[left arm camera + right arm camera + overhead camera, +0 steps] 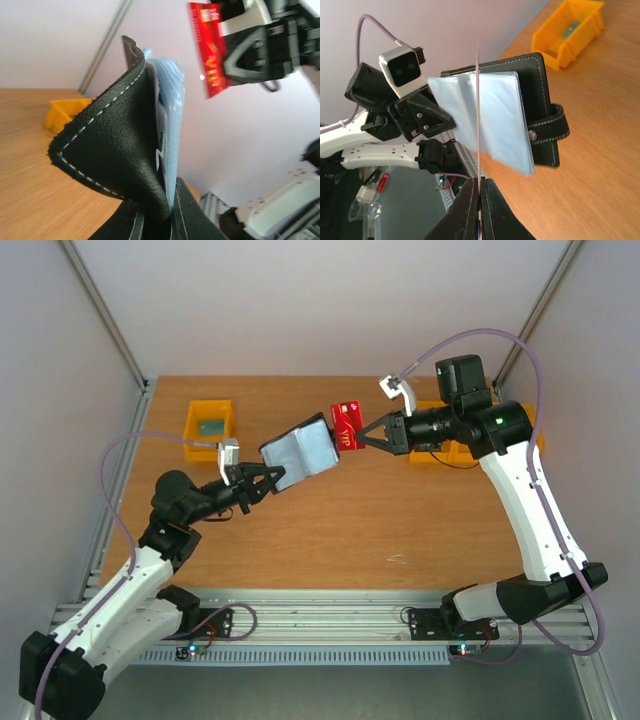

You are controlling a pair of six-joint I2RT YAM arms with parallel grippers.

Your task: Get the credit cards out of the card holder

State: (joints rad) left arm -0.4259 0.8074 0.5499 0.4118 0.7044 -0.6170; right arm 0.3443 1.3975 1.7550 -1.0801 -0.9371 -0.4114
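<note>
The top external camera sits above and behind the arm bases, looking down and forward over the whole table (pixel 330 540) from afar, with both arms in full. The left wrist camera is very close beside the card holder (pixel 120 150), facing sideways past it to the right gripper (pixel 225 65) and the red card (pixel 207 50). The right wrist camera faces the opposite way, sighting edge-on along that card to the holder, the left gripper (pixel 451 125) and a yellow bin (pixel 551 47). All 3 views share the holder and card
</note>
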